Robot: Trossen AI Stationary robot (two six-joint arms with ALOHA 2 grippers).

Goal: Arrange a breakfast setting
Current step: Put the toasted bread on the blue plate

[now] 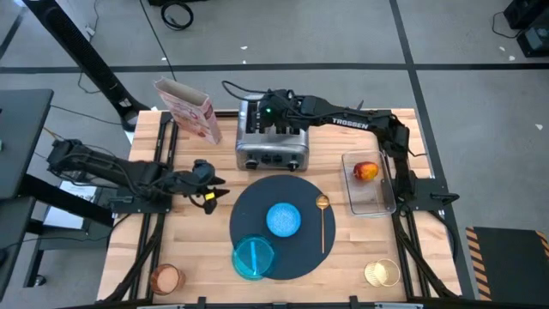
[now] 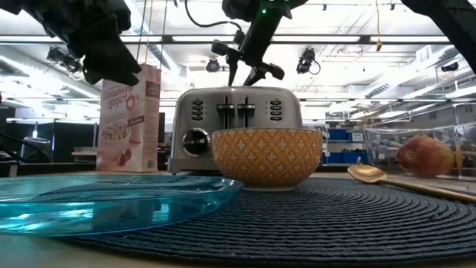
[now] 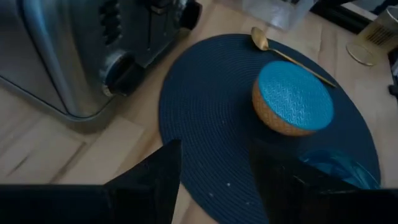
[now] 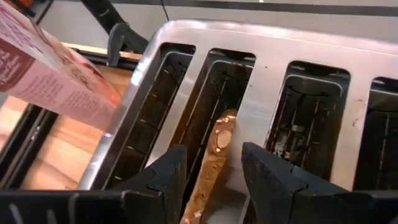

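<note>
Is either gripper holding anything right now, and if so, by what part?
Nothing is held. The right gripper hangs open over the toaster, its fingers either side of the toast slice in a slot. The left gripper is open and empty beside the mat.

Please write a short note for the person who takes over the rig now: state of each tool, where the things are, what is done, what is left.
Right tool: open, above the toaster, straddling the toast slice in a slot.
Left tool: open, empty, beside the mat.
Done: bowl, teal plate and gold spoon are on the mat.
Left: toast onto the plate; the fruit is in a clear tray; the copper cup stands at the table's front corner, off the mat.
</note>
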